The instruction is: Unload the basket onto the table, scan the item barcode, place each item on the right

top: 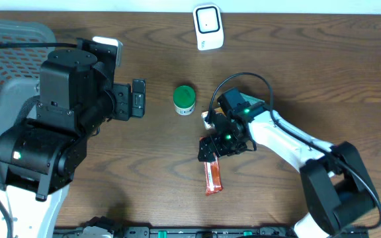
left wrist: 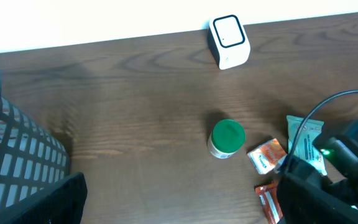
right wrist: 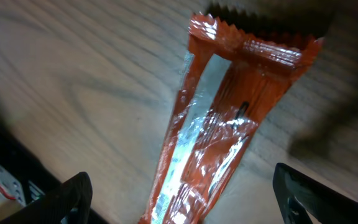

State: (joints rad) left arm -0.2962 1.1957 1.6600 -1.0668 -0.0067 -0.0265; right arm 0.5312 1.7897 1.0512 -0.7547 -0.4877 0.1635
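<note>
Table (top: 309, 53): wood, wavy grain, smooth, dull.
Snack wrapper (right wrist: 229, 143): thin plastic film, shiny, crinkly, silver sheen inside.
Scanner (top: 208, 26): hard plastic, smooth, glossy.
Pot lid (top: 184, 95): plastic, smooth.

This looks like a robot lab's mock checkout: wood-grain table (top: 309, 66), white scanner (top: 208, 26), grey mesh basket (top: 2, 59).

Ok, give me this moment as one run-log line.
right tool: open, over orange wrapper lying on table | left tool: open, empty | scanner: far edge, apart from wrapper | green-lidded jar: mid-table
</note>
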